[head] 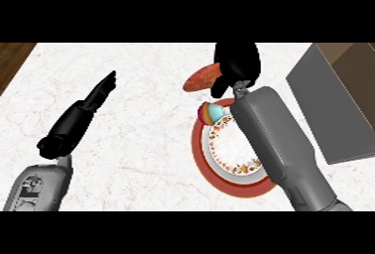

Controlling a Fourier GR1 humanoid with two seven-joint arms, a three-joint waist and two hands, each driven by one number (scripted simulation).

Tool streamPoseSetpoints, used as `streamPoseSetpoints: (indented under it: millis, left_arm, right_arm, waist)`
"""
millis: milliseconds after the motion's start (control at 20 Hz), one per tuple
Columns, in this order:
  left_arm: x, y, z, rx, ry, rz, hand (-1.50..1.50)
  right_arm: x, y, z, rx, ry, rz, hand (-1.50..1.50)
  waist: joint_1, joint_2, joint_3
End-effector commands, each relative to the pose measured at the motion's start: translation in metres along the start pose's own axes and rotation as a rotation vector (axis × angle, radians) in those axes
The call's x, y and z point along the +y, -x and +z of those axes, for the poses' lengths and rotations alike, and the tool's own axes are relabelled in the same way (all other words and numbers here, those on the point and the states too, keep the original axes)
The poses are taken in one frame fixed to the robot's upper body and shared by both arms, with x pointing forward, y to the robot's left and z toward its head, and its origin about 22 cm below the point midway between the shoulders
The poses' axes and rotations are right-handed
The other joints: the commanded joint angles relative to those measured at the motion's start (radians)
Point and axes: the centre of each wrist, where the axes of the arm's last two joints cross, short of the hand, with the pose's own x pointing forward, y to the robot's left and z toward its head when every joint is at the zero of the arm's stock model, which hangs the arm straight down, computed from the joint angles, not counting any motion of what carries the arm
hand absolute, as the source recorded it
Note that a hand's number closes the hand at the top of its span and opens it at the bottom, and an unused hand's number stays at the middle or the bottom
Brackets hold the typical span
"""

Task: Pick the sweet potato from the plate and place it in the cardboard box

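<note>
Right hand has its fingers curled round the sweet potato, holding it just past the plate and left of the cardboard box, while the left hand rests with straight fingers over the marble worktop.

Right robot hand curled shut around its load, left robot hand straight-fingered, resting

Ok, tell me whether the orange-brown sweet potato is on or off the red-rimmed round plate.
Off. The sweet potato sits in the curled black right hand, beyond the plate's far rim, over the marble counter.
</note>
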Motion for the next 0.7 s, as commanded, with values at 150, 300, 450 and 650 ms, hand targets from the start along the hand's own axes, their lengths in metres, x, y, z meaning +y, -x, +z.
streamPoseSetpoints:
  millis: [150, 300, 450, 650]
  left_arm:
    - [0.003, -0.008, -0.001, 0.011, -0.020, -0.011, 0.00]
    - [0.002, 0.015, 0.009, 0.013, -0.032, 0.004, 0.00]
    - [0.007, 0.003, 0.009, 0.021, -0.036, 0.000, 0.00]
    - [0.010, 0.000, 0.006, 0.021, -0.050, -0.028, 0.00]
  right_arm:
    - [-0.071, -0.012, -0.027, 0.197, 0.253, -0.060, 1.50]
    - [-0.086, 0.002, -0.037, 0.340, 0.351, -0.169, 1.50]
    - [-0.086, 0.013, -0.041, 0.459, 0.413, -0.196, 1.50]
    - [-0.080, 0.052, -0.050, 0.551, 0.474, -0.201, 1.50]
  waist:
    - [-0.030, -0.012, 0.001]
    - [-0.033, -0.005, 0.000]
    - [-0.036, -0.011, 0.000]
    - [-0.043, -0.010, 0.001]
